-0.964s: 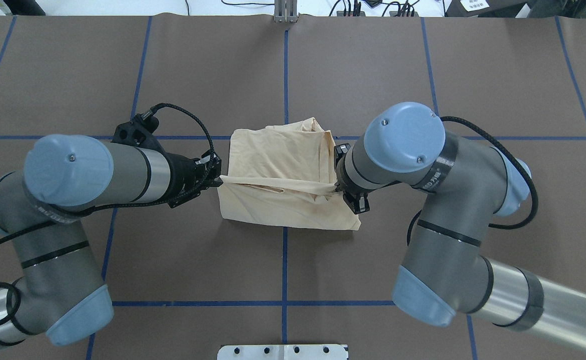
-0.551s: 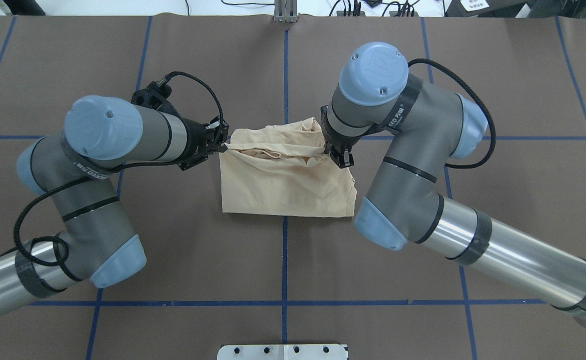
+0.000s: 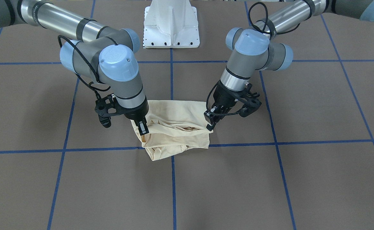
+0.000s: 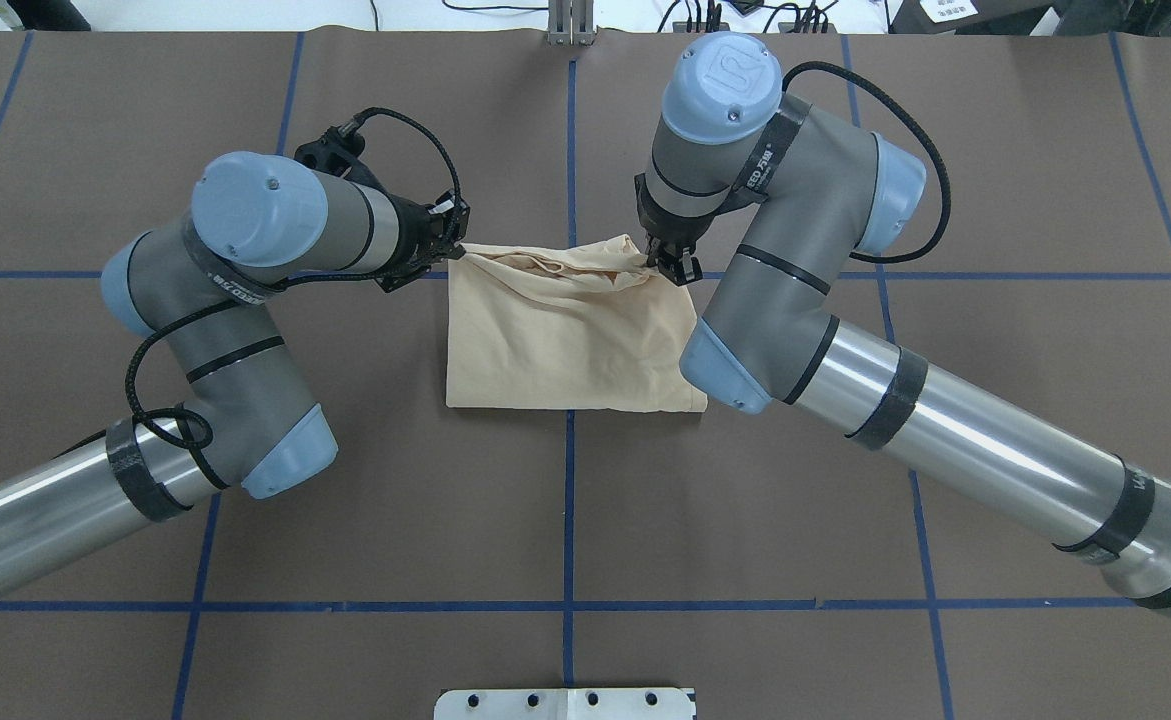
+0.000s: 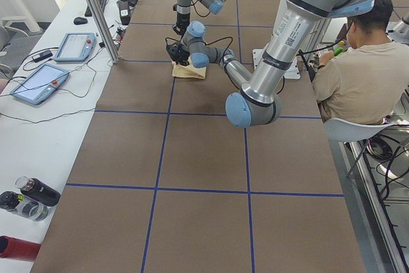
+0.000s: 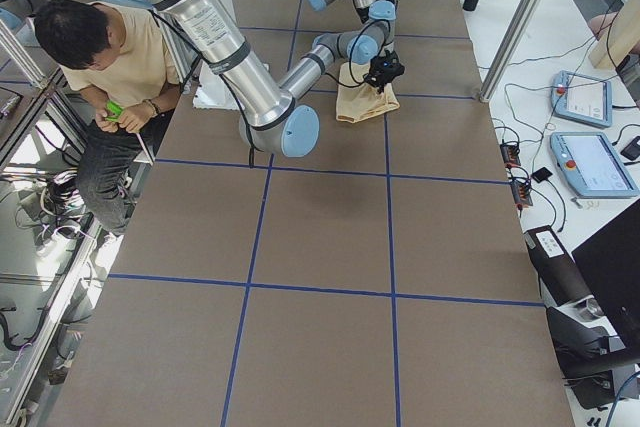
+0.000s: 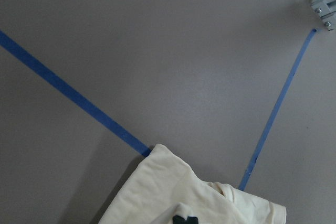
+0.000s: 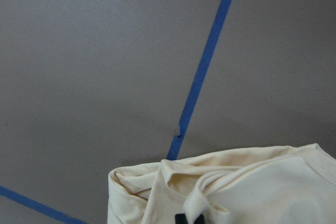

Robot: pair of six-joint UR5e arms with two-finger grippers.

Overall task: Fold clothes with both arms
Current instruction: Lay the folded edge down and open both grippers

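Note:
The clothes are one pale cream shirt (image 4: 570, 340), lying as a folded rectangle at the table's middle. Its far edge is bunched and held at both corners. My left gripper (image 4: 452, 250) is shut on the far left corner, and my right gripper (image 4: 667, 266) is shut on the far right corner. From across the table, the left gripper (image 3: 209, 123) and the right gripper (image 3: 142, 127) pinch the raised edge of the shirt (image 3: 174, 137). Each wrist view shows cream cloth (image 7: 173, 192) (image 8: 236, 187) rising to the black fingertips at the bottom edge. No print shows.
Blue tape lines (image 4: 570, 150) grid the brown table. The white pedestal base (image 3: 171, 25) stands behind the shirt. A seated person (image 5: 361, 75) is beside the table. Tablets (image 5: 38, 81) and bottles (image 5: 29, 199) lie on a side bench.
Both arms have carried the held edge away from the robot, across the shirt to its far side. The lifted layer is still held up above the rest, and the bundle is flatter.

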